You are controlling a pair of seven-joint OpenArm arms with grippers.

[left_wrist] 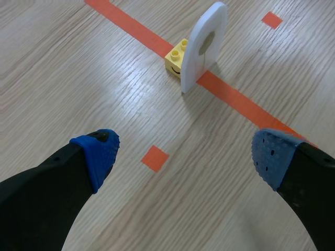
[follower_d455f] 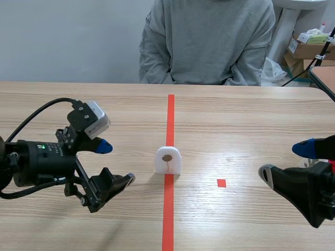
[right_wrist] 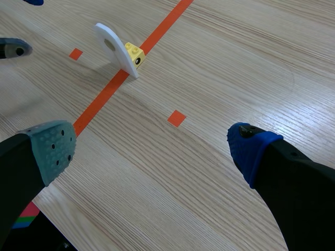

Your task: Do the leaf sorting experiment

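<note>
A small white arched card (follower_d455f: 168, 160) with a brown leaf picture stands upright on the orange-red centre line. A yellow toy brick (left_wrist: 176, 57) props it from behind; the brick (right_wrist: 134, 54) also shows in the right wrist view, behind the card (right_wrist: 112, 46). My left gripper (follower_d455f: 116, 164) hangs open to the left of the card (left_wrist: 203, 44), which stands well ahead of its fingers. My right gripper (follower_d455f: 287, 161) is open at the table's right side, far from the card. Neither holds anything.
A person in a grey sweatshirt (follower_d455f: 207, 39) sits across the table. Cardboard boxes (follower_d455f: 306, 49) stand at the back right. The table's far edge (follower_d455f: 78, 82) runs behind the card. The left arm's fingertip (right_wrist: 14, 48) shows beyond the card in the right wrist view.
</note>
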